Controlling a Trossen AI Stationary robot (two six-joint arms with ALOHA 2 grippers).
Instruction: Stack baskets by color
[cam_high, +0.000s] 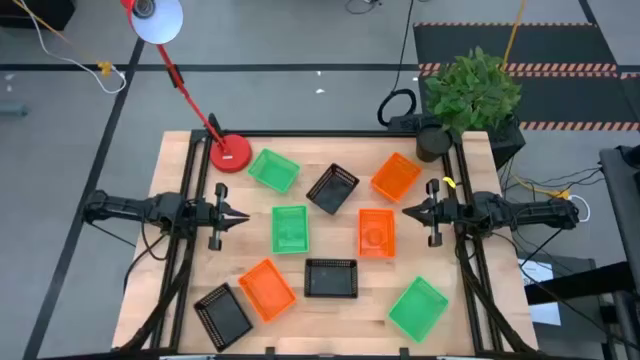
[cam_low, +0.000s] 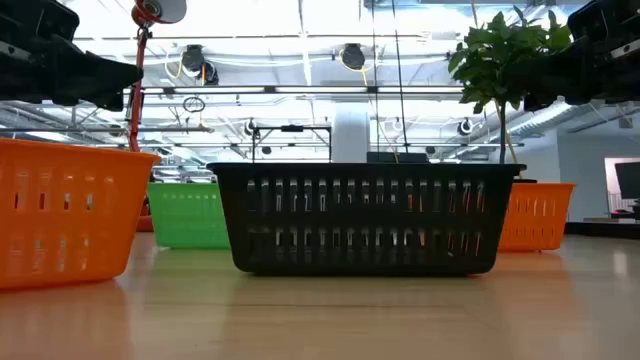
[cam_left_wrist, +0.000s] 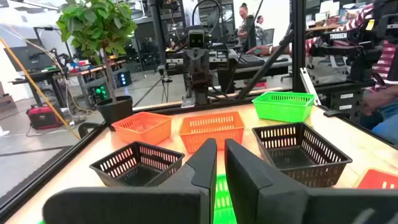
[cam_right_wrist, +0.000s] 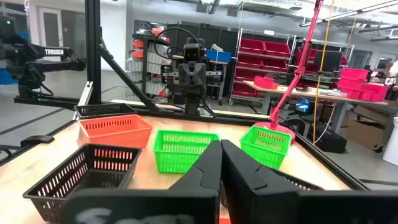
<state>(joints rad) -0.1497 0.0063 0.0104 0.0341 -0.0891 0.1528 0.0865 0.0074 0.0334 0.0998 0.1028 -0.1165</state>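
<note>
A: I am looking from above. All nine baskets lie separate on the table (cam_high: 190, 150), none inside another. Green ones: one (cam_high: 272, 169) just beside the red lamp base (cam_high: 231, 154), one (cam_high: 289, 228) in the middle, one (cam_high: 418, 308) at the near right corner.

B: And the orange and black?

A: Orange: one (cam_high: 395, 176) near the plant pot (cam_high: 432, 142), one (cam_high: 376, 232) in the middle right, one (cam_high: 266, 288) near left. Black: one (cam_high: 332, 188) tilted at the far centre, one (cam_high: 330, 277) near centre, one (cam_high: 222, 311) at the near left corner.

B: The arms?

A: The left gripper (cam_high: 240, 217) waits at the left edge, fingers nearly together with a thin gap, grasping nothing. The right gripper (cam_high: 408, 210) waits at the right edge, clenched and empty.
</note>
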